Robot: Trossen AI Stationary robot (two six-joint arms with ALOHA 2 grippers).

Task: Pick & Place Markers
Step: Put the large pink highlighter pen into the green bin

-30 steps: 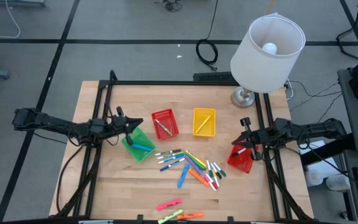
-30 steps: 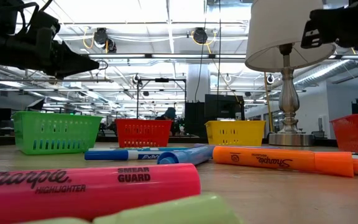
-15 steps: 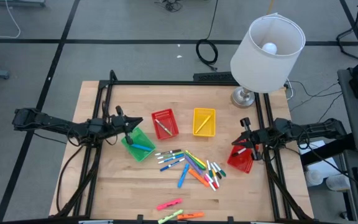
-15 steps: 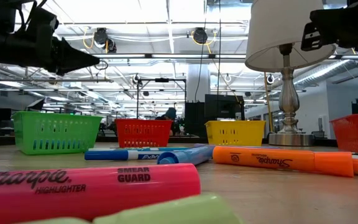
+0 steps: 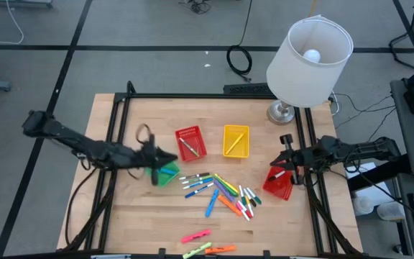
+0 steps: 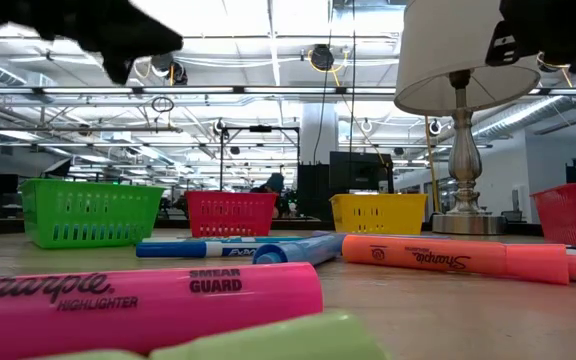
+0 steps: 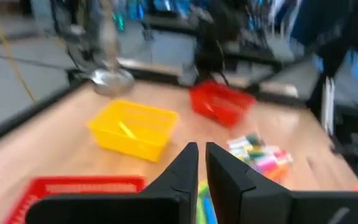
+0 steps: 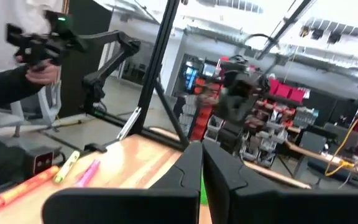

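Your left claw point(image 5: 165, 158) is hanging nearly closed and empty over the green basket point(image 5: 165, 175), your right claw point(image 5: 284, 166) is sitting closed above the red basket point(image 5: 277, 184), and most markers point(image 5: 221, 192) are lying loose mid-bench point(image 5: 142, 216).

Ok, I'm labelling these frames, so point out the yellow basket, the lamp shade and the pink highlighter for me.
yellow basket point(image 5: 236, 141): high view, on its rim.
lamp shade point(image 5: 300, 68): high view, on its white outer side.
pink highlighter point(image 6: 138, 305): low view, on the middle of its barrel, by the printed lettering.
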